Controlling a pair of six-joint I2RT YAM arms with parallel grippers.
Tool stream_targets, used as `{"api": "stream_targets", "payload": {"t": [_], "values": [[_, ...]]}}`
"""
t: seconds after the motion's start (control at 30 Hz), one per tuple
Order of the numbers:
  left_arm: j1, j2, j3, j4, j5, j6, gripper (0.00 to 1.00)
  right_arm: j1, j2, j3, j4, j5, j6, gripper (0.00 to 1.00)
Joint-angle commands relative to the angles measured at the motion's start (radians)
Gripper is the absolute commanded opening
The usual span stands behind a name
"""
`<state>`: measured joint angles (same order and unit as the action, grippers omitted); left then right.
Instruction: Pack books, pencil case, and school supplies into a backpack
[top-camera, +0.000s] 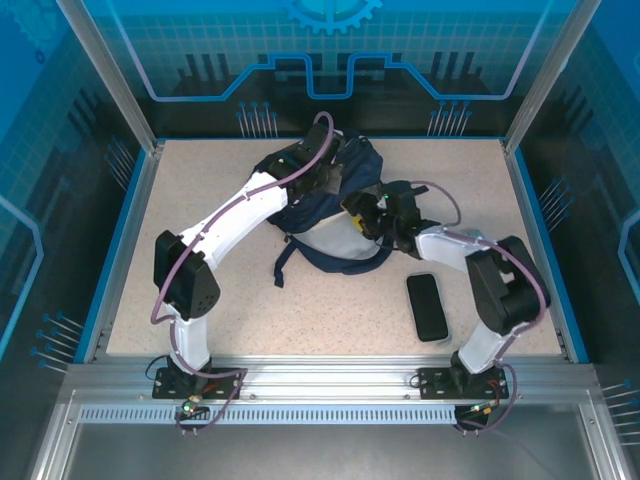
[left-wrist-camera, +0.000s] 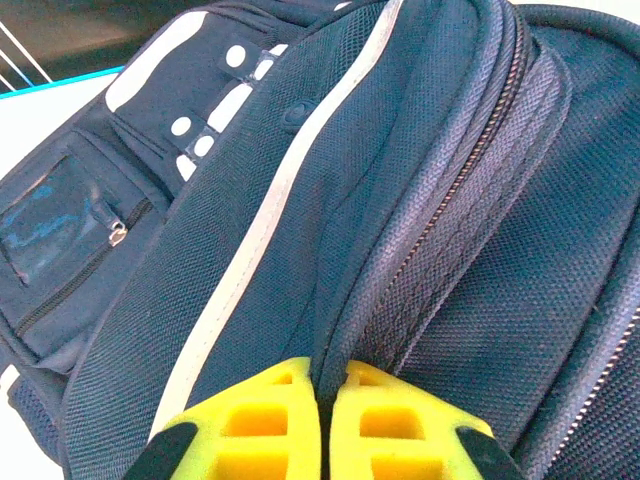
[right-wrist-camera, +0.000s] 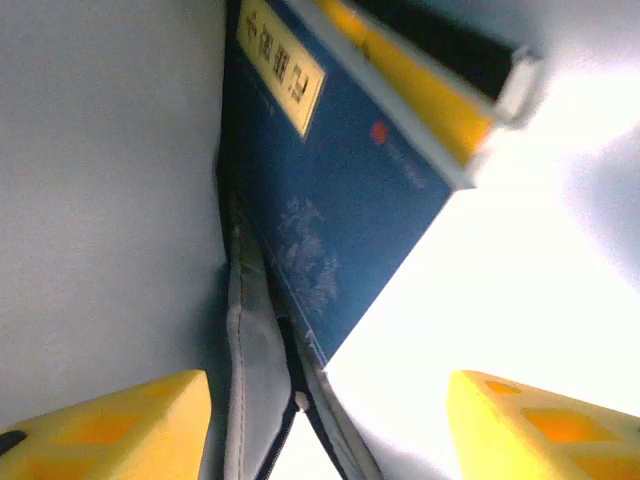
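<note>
The navy backpack (top-camera: 352, 165) lies at the table's middle, its mouth toward the right arm. My left gripper (top-camera: 318, 172) (left-wrist-camera: 330, 375) is shut on a fold of the backpack (left-wrist-camera: 300, 200) fabric beside a zipper. My right gripper (top-camera: 365, 218) (right-wrist-camera: 325, 430) stands open at the bag's mouth, with nothing between its yellow fingers (right-wrist-camera: 110, 420). Just past it, against the pale lining, stand three books: a navy book (right-wrist-camera: 340, 200) with a yellow label, a yellow book (right-wrist-camera: 420, 90) and a black book (right-wrist-camera: 450, 45).
A flat black case (top-camera: 428, 306) lies on the speckled tabletop (top-camera: 250, 310) near the right arm's base. A dark strap (top-camera: 285, 262) trails from the bag toward the front. Blue walls fence the table on three sides.
</note>
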<state>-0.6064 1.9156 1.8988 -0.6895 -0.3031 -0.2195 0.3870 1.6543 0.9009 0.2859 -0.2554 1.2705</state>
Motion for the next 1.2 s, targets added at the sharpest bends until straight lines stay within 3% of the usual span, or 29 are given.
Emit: {"api": "stream_targets", "payload": {"t": [0.0, 0.17, 0.2, 0.43, 0.6, 0.83, 0.97, 1.17], "values": [[0.023, -0.075, -0.007, 0.053, 0.079, -0.050, 0.00, -0.049, -0.123, -0.091, -0.167, -0.043, -0.096, 0.65], [0.025, -0.037, -0.012, 0.088, 0.238, -0.034, 0.00, -0.078, -0.345, -0.207, -0.387, 0.096, -0.171, 0.65], [0.026, -0.030, -0.017, 0.102, 0.279, -0.031, 0.05, -0.081, -0.382, -0.217, -0.433, 0.129, -0.181, 0.65], [0.046, -0.080, -0.155, 0.229, 0.351, -0.078, 0.68, -0.102, -0.565, -0.167, -0.680, 0.216, -0.304, 0.65], [0.106, -0.218, -0.393, 0.324, 0.374, -0.101, 0.90, -0.081, -0.580, -0.096, -0.759, 0.222, -0.381, 0.69], [0.235, -0.418, -0.800, 0.409, 0.372, -0.122, 0.96, 0.063, -0.433, 0.059, -0.783, 0.268, -0.440, 0.74], [0.254, -0.452, -0.961, 0.477, 0.411, -0.091, 0.97, 0.136, -0.318, 0.144, -0.772, 0.280, -0.441, 0.74], [0.258, -0.376, -1.014, 0.506, 0.394, -0.053, 0.91, 0.188, -0.188, 0.227, -0.760, 0.247, -0.425, 0.70]]}}
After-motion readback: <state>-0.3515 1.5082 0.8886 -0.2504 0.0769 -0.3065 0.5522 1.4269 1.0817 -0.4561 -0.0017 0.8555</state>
